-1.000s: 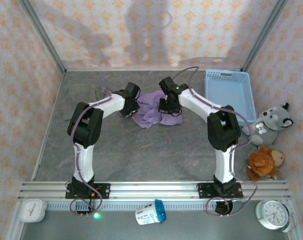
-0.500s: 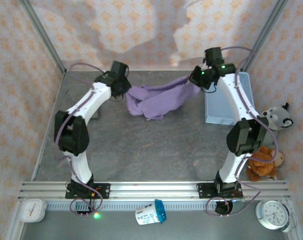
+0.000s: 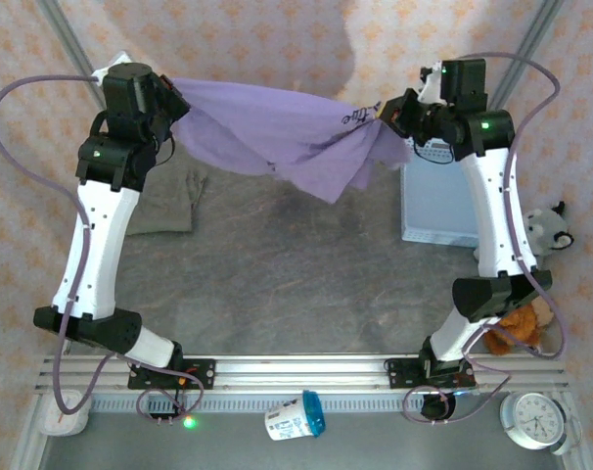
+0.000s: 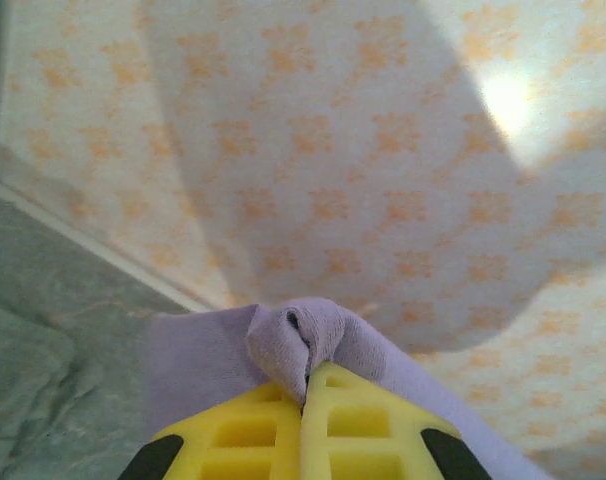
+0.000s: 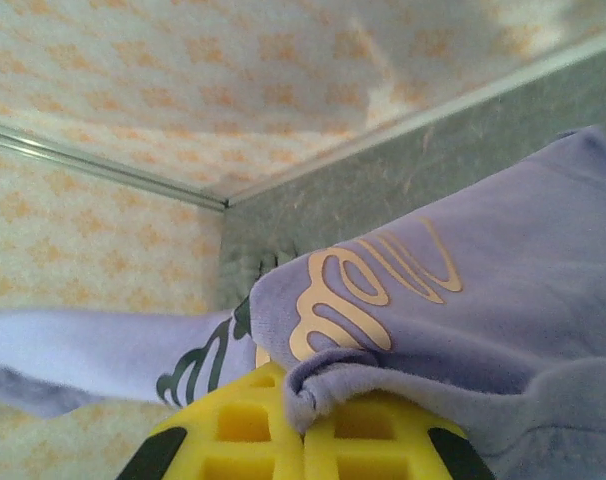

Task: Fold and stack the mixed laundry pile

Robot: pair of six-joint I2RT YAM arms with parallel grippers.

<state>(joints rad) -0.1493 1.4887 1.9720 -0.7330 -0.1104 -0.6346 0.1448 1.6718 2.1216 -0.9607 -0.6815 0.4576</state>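
White arm links [image 3: 91, 245], black joints [image 3: 130, 93], lilac cables [image 3: 42, 80], green status light [image 3: 485, 124], yellow lattice-moulded tool fingers [image 4: 243, 440].

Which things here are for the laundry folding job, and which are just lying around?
For the job: purple T-shirt, pinched by the left end effector and right end effector; olive-grey garment.
Just lying about: blue basket, grey wolf toy, brown teddy, round clock, cup.

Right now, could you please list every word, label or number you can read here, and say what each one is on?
Nothing can be read with certainty.
On the lavender T-shirt: gold cursive print and dark cursive print, letters not decipherable.
On the white and blue cup: label too small.
On the round clock and the white clock: dials too small.
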